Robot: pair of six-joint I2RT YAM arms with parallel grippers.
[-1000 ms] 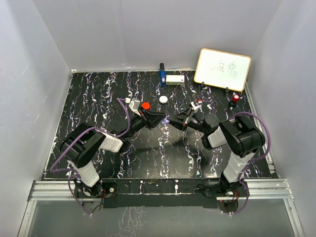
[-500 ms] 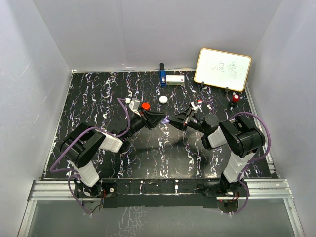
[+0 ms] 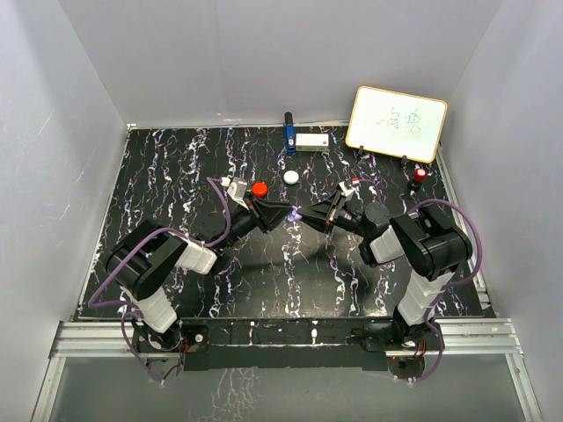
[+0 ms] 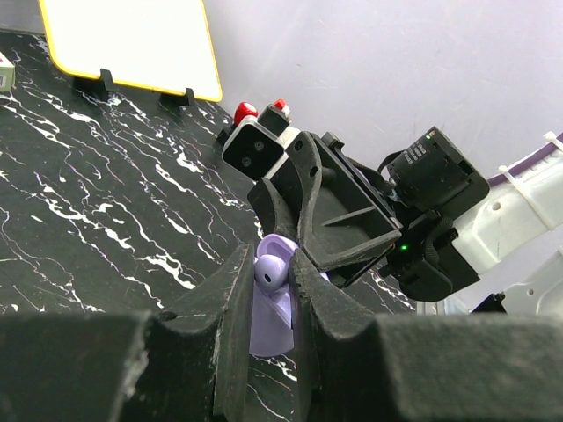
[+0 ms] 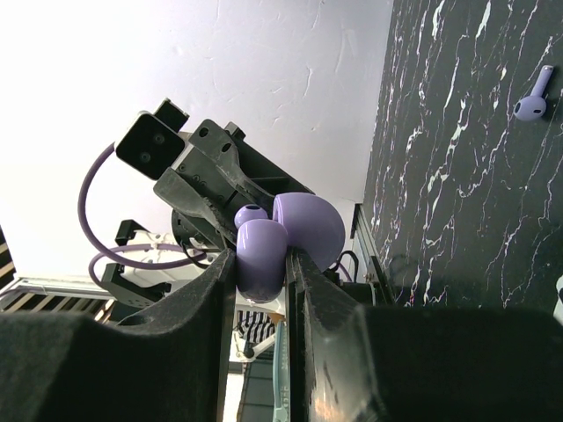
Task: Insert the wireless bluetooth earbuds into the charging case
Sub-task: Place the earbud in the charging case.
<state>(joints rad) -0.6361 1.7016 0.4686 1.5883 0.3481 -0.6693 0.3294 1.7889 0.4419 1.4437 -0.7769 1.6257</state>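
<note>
**Two grippers meeting mid-table, one with a purple earbud, the other with the open case**

From above, we are looking at a black, white-veined table (image 3: 176,185) with both arms reaching inward until their tips almost touch near the middle. The left gripper (image 3: 288,211) is coming in from the left and the right gripper (image 3: 304,214) from the right, with a small purple glow between them.

In the left wrist view, the left gripper's fingers are standing close together and pinching a purple earbud (image 4: 267,267) at their very tips. Its rounded head is showing just above the finger edges.

In the right wrist view, the right gripper's fingers are also closed narrowly, clamping the purple charging case (image 5: 261,261) by its rounded base. The lid is standing open behind it. The earbud is sitting right at the mouth of the case, just beside the lid and directly opposite the right gripper's tips. We cannot tell whether it is touching the case or resting in its slot.

A second earbud (image 5: 534,100), also purple, is lying on the table well apart from both grippers, stem pointing up in the right wrist view.

Farther back on the table, a red pod (image 3: 259,188) is lying just beside the left arm's wrist. A white pod (image 3: 291,177) is lying beyond the grippers, and a whiteboard (image 3: 396,123) is standing at the far right.
</note>
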